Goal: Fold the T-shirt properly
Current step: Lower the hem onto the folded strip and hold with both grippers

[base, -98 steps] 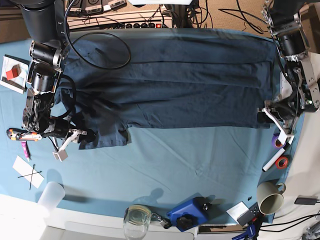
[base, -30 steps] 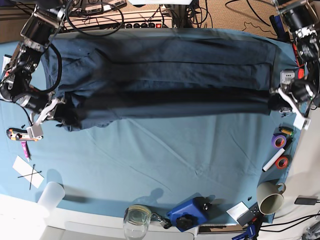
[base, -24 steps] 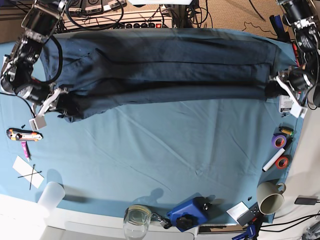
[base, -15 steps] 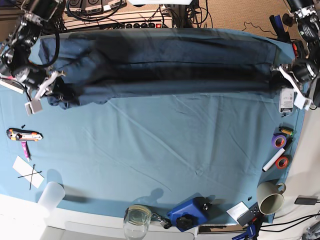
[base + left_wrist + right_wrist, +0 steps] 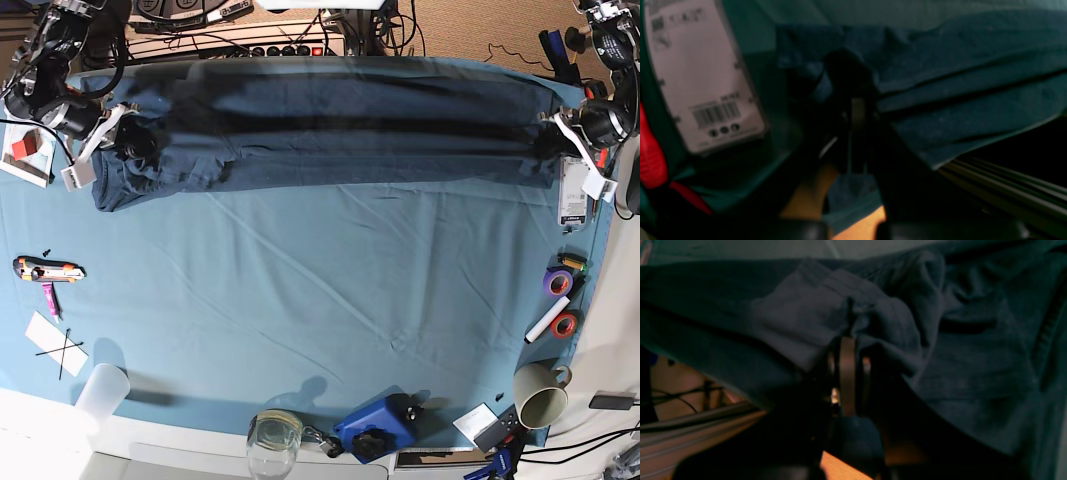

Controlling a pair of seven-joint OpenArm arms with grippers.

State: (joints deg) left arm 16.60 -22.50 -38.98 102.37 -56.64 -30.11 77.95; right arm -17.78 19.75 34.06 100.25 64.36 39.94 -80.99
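Note:
The dark navy T-shirt (image 5: 330,125) lies stretched in a long folded band along the far edge of the teal table cloth (image 5: 330,300). My right gripper (image 5: 115,135), at the base view's left, is shut on a bunched end of the T-shirt (image 5: 840,316). My left gripper (image 5: 555,125), at the base view's right, is shut on the other end of the T-shirt (image 5: 940,83). In both wrist views the fingers pinch several layers of fabric. The collar is hidden.
A white labelled pack (image 5: 572,195) lies by my left gripper; it also shows in the left wrist view (image 5: 703,73). Tape rolls (image 5: 556,282), a marker and a mug (image 5: 540,395) sit at the right edge. A cutter (image 5: 45,268), a cup (image 5: 100,392), a glass jar (image 5: 272,435) and a blue device (image 5: 375,425) line the left and near edges.
Both grippers have carried the near edge of the T-shirt up towards the far side of the table. The shirt has gone from a broad spread to a narrow folded band.

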